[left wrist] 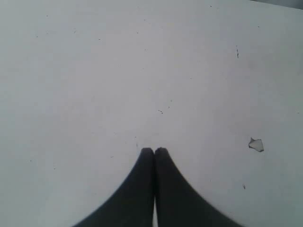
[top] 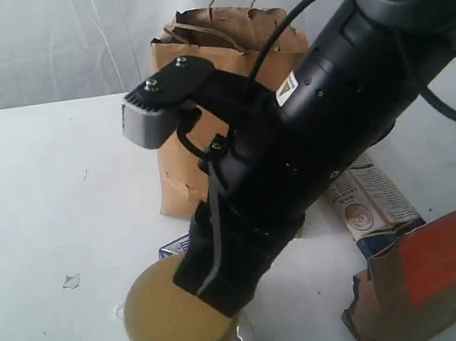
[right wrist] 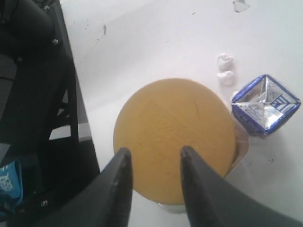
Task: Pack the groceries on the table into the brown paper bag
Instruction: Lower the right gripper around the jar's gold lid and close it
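The tan-lidded glass jar (right wrist: 174,137) stands upright on the white table (top: 39,204), near its front edge (top: 176,318). My right gripper (right wrist: 155,151) hovers just above the lid, open, with nothing between its fingers. A small blue-white carton (right wrist: 266,103) sits right beside the jar, and only its corner (top: 175,246) shows past my right arm (top: 316,134). The brown paper bag (top: 228,40) stands upright behind that arm. A long blue-white packet (top: 377,201) lies on the right, with the brown pouch with the orange label (top: 431,274) in front of it. My left gripper (left wrist: 154,151) is shut over bare table.
A small paper scrap (left wrist: 255,144) lies on the table to the left (top: 71,281). Two white crumbs (right wrist: 225,70) rest near the carton. A dark machine frame (right wrist: 33,94) stands close beside the jar. A white curtain hangs behind the table.
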Robot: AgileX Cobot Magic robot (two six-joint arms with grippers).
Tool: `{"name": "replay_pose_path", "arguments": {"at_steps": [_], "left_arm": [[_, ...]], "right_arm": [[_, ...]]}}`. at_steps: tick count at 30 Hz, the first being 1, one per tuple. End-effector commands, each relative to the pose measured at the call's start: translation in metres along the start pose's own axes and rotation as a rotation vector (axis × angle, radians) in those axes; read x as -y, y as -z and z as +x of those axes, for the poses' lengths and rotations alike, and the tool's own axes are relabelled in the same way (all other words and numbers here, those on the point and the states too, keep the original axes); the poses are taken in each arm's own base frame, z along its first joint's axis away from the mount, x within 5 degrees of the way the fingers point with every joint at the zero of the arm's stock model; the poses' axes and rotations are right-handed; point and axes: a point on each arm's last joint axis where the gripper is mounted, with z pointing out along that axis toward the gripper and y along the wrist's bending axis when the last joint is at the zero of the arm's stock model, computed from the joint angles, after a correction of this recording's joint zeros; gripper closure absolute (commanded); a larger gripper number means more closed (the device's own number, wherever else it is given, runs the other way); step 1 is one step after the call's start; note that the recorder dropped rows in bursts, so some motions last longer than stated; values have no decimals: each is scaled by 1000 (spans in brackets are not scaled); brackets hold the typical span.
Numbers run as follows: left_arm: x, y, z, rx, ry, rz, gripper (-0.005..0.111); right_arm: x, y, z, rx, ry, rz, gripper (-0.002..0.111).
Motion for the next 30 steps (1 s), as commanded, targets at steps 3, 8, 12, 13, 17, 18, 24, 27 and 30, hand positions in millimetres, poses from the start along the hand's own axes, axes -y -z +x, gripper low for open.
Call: {"name": "replay_pose_path", "arguments": {"at_steps": [3,8,12,13,17,18,24,27,30], "left_arm": [[-1,-1,1,-5,-7,-6,107],[-1,-1,1,-5,-7,-6,107],[-1,-1,1,-5,-7,-6,107],[-1,-1,1,-5,-7,-6,107],[-1,-1,1,-5,-7,-6,107],[-1,-1,1,-5,-7,-6,107],[-1,-1,1,-5,-7,-6,107],[-1,-1,1,-5,-7,-6,107],[-1,-1,1,-5,-7,-6,107]], "right_arm": [[4,1,-5,53,-40,56,62],[5,1,-4,47,-48,67,22],[4,2,-6,48,49,69,14],[3,3,-9,52,81,77,14],[8,0,-14,-44,266,194,14],[13,-4,-14,-96,322,236,14],[14,-31,-22,-222,419,241,14],[2,-37,-34,-192,455,219,14],[-8,-38,-41,-170,491,214,14]]}}
